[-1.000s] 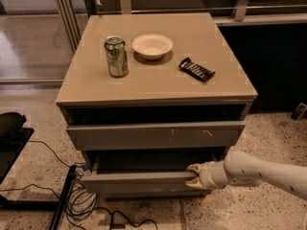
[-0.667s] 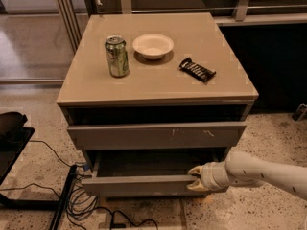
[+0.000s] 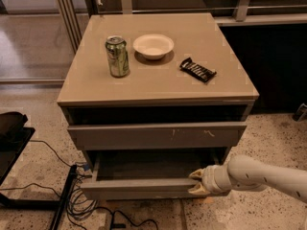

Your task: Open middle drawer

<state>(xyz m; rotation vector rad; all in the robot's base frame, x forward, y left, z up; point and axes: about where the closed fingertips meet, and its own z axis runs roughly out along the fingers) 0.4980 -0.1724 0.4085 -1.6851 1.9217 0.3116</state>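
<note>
The middle drawer (image 3: pixel 139 188), low on the near face of the cabinet (image 3: pixel 158 87) beneath the scratched front (image 3: pixel 158 135), has been drawn slightly further out than a second ago. Its right end is pinched by the gripper (image 3: pixel 196 182). Opening is judged partly done.

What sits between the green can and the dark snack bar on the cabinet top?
A white bowl, slightly farther back, in the camera view. The gripper is at the right front corner of the middle drawer.
</note>
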